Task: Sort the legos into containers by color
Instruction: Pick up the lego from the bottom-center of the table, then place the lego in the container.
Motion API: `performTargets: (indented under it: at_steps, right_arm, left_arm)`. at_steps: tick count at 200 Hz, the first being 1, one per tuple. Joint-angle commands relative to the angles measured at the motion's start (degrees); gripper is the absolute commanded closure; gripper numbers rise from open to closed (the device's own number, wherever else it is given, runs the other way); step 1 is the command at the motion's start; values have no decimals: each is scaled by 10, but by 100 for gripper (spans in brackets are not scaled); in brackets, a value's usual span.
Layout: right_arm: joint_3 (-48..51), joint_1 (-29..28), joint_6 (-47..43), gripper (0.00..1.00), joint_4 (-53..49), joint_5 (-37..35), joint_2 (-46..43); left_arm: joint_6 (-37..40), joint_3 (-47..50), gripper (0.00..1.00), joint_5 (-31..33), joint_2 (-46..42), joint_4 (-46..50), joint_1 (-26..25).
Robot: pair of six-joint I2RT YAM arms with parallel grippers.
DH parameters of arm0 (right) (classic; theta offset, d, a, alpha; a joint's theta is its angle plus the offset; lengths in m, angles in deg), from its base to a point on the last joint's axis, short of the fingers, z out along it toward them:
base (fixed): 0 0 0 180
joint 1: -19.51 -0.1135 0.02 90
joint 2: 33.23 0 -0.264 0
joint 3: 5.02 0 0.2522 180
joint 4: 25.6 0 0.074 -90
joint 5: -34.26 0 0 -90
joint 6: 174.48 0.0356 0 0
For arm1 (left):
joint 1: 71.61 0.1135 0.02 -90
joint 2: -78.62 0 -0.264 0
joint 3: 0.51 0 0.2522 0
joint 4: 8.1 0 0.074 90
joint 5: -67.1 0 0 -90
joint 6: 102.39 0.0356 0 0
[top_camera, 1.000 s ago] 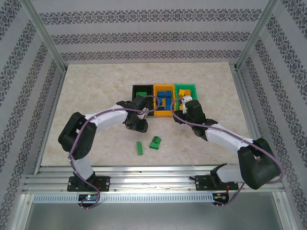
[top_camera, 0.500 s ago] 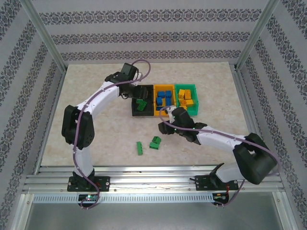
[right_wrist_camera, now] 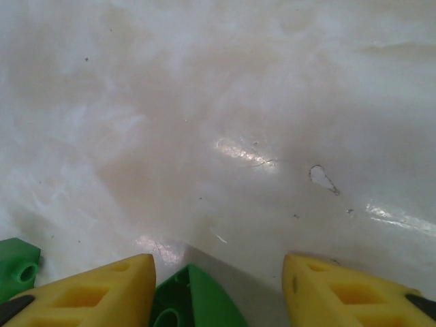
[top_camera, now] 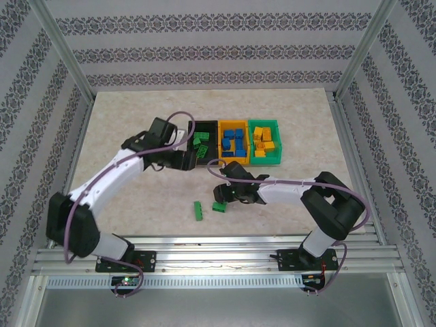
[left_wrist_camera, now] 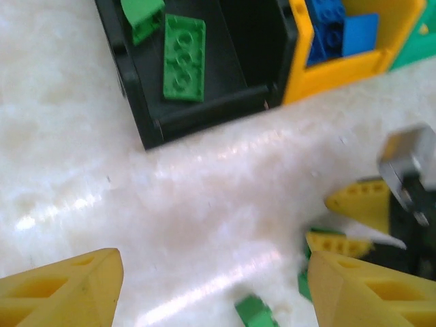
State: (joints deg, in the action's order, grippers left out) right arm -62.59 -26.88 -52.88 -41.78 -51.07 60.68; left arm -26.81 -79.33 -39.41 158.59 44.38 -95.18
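Three bins stand in a row: the black bin holds green legos, the yellow-orange bin holds blue ones, and the green bin holds yellow-orange ones. My left gripper hovers open and empty over the table just in front of the black bin. My right gripper is open and low over a green lego. That brick lies between its fingers, close to the left finger. A second green lego lies to its left.
The marble-patterned table is bordered by an aluminium frame along its near edge and patterned walls on the other sides. The two grippers work close together in front of the bins; in the left wrist view the right gripper's fingers show at the right.
My left gripper drew back from above the black bin to above the table in front of it, with green legos now in that bin. My right gripper swung left and down to the loose green lego.
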Motion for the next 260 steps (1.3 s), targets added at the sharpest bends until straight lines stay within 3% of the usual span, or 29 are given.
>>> performTargets:
  at_steps: [1, 32, 55, 73, 92, 125, 159, 186, 220, 260]
  right_arm:
    - [-20, -22, 23, 52, -41, -5, 28]
    - [-39, -45, 20, 56, -90, -33, 19]
    - [-49, -62, 21, 47, -112, -38, 8]
    - [-55, -71, 23, 47, -123, -48, 9]
    - [-50, -71, 29, 51, -121, -59, 22]
    - [-40, -70, 36, 70, -105, -72, 27]
    - [-82, -41, -1, 71, -106, -76, 1]
    - [-156, 8, -47, 70, -99, -61, 5]
    - [-287, 67, -92, 67, -114, -41, 86]
    - [-402, 105, -118, 46, -144, -9, 161]
  left_arm:
    - [-30, 63, 29, -34, -53, 22, -11]
    - [-71, 162, 29, -76, -135, 3, -33]
    - [-104, 238, 29, -111, -169, -40, -54]
    - [-130, 274, 29, -103, -182, -62, -77]
    - [-155, 300, 29, -103, -190, -93, -92]
    - [-180, 318, 29, -94, -182, -124, -107]
    - [-194, 312, 29, -89, -134, -170, -135]
    - [-188, 286, 30, -67, -79, -175, -158]
    - [-199, 285, 35, -52, -40, -210, -170]
    - [-207, 275, 34, -46, 8, -243, -181]
